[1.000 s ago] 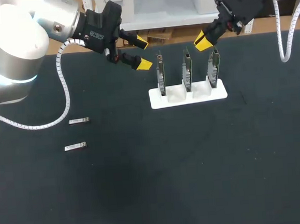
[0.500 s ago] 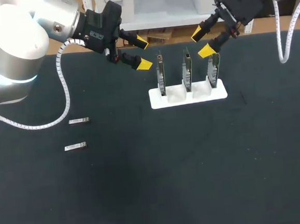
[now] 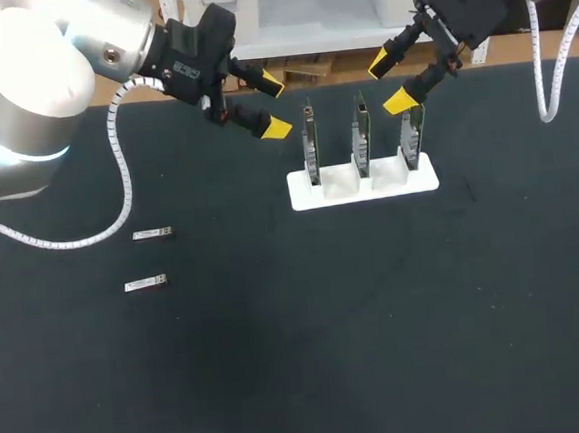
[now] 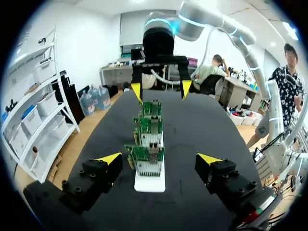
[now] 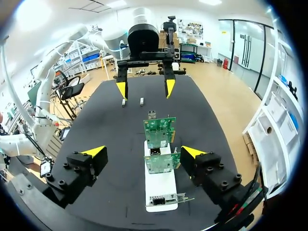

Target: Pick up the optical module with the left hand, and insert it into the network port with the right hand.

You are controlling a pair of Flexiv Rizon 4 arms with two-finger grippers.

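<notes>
Head view: nearest the camera, one optical module [image 3: 145, 283] and a second optical module [image 3: 153, 233] are seen lying flat on the black table [image 3: 380, 350], gripped by nothing. Farther back, three network cards [image 3: 361, 136] are held upright in a white stand [image 3: 362, 185], with the left gripper [image 3: 275, 104] beside it and the right gripper [image 3: 389, 83] over its right end, both spread wide and empty. A module could be skidded or clamped askew if the left fingers are lowered off-centre, and a card could be knocked by the right fingers so near it.
</notes>
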